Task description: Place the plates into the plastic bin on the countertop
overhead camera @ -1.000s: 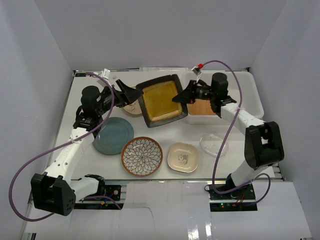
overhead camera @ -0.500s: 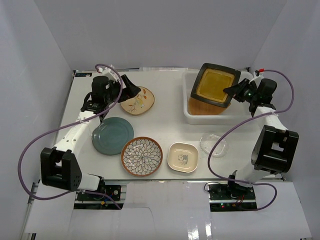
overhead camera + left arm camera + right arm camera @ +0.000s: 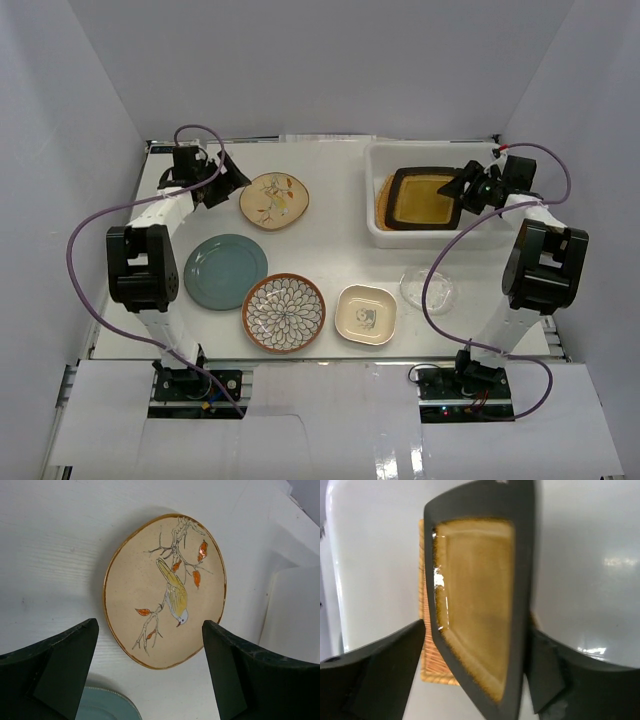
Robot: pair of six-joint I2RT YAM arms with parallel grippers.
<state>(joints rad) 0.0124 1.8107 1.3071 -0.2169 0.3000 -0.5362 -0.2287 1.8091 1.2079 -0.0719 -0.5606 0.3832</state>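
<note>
Now, black square plate (image 3: 425, 197) inside plastic bin (image 3: 430, 152)

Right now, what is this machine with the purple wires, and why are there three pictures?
It is a robot: two arms bolted to a white table, each ending in a two-finger gripper. The big picture looks down from above. The other two come from small cameras on the wrists.

The left gripper is open, hovering by the cream bird plate. The right gripper is open at the plastic bin, where the black square plate lies on a wooden plate.

Also on the table are a teal plate, a petal-patterned plate, a cream rounded-square plate and a clear glass plate.
</note>
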